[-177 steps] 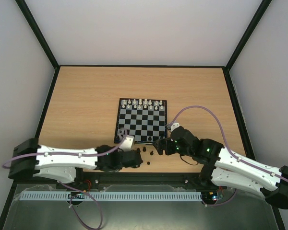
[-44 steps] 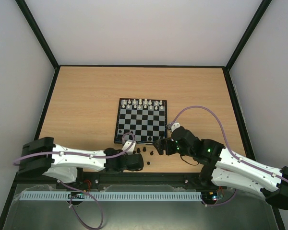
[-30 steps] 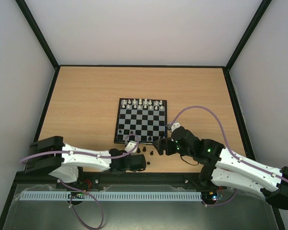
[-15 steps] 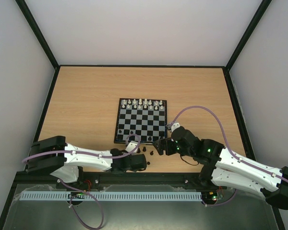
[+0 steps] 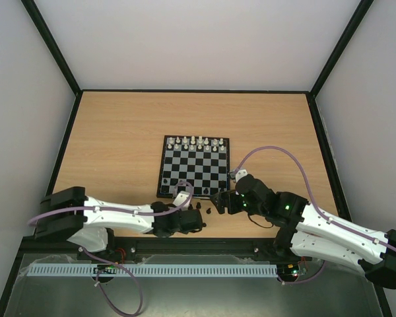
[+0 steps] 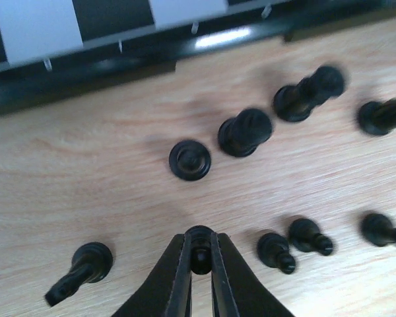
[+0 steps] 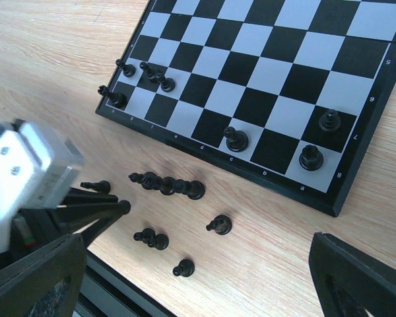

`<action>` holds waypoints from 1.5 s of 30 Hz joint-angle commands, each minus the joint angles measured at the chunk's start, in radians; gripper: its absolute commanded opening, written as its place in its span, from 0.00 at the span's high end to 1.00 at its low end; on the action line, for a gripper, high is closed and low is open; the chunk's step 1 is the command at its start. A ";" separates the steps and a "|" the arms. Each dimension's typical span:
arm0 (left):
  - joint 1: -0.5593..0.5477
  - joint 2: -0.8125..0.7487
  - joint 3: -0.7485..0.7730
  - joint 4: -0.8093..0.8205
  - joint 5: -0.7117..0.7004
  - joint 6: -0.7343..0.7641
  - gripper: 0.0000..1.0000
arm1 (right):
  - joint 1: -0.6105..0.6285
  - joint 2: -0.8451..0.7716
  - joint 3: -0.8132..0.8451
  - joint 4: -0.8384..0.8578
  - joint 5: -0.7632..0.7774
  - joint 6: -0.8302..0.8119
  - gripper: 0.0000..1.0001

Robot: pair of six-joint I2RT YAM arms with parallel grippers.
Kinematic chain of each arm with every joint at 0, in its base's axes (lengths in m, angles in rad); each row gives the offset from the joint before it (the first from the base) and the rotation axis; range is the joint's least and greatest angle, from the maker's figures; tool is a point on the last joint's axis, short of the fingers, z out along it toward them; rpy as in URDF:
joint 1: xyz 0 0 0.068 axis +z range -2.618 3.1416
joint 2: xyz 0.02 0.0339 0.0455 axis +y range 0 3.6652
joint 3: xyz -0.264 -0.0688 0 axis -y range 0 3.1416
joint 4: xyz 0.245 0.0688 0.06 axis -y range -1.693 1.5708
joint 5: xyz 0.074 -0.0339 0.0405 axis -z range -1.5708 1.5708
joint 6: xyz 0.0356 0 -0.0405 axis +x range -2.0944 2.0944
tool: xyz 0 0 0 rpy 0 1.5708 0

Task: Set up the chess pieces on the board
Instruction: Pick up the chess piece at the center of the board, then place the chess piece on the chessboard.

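Up close, the left wrist view gives us what the overhead cannot. The left gripper (image 6: pixel 199 254) has its jaws drawn in on one small black piece (image 6: pixel 199 236), pinched between the dark fingertips (image 6: pixel 175 277). Whether that piece rests on the table (image 6: pixel 66 198) or is raised off it, we cannot tell. Around it, loose black chess pieces (image 6: pixel 244 132) lie scattered on the wood just near of the board (image 6: pixel 66 79). We see one upright piece (image 6: pixel 189 160) from above, while most of the others stand upright too but look tilted, left and right of the fingers.

From overhead we make out only dark specks between the two grippers, off the board's near edge. That view does show the white pieces (image 5: pixel 197 142) lined along the far rows, which neither wrist camera catches.

The right wrist view adds what stands on the squares. We count a cluster of four (image 7: pixel 164 84) crowded about the near left corner and three others (image 7: pixel 311 157) set singly toward the near right corner. It also shows the left gripper from the side, low over the table among the loose pieces. The right gripper (image 7: pixel 197 241) has its jaws spread wide with nothing between them. Overhead, we place it just off the board's near right corner.
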State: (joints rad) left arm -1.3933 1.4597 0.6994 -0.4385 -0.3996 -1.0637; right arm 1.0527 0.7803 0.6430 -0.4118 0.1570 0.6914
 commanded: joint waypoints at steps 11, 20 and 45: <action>0.270 -0.101 0.255 -0.094 0.029 0.334 0.91 | 0.005 -0.012 -0.011 0.003 0.003 -0.010 0.07; 0.387 0.106 0.331 0.014 0.114 0.446 0.92 | 0.005 -0.018 -0.011 -0.001 0.014 -0.005 0.07; 0.445 0.271 0.314 0.101 0.136 0.460 0.87 | 0.006 -0.013 -0.014 0.005 0.008 -0.008 0.07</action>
State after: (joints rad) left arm -0.9592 1.7138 1.0214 -0.3481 -0.2615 -0.6090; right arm 1.0527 0.7742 0.6418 -0.4122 0.1585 0.6918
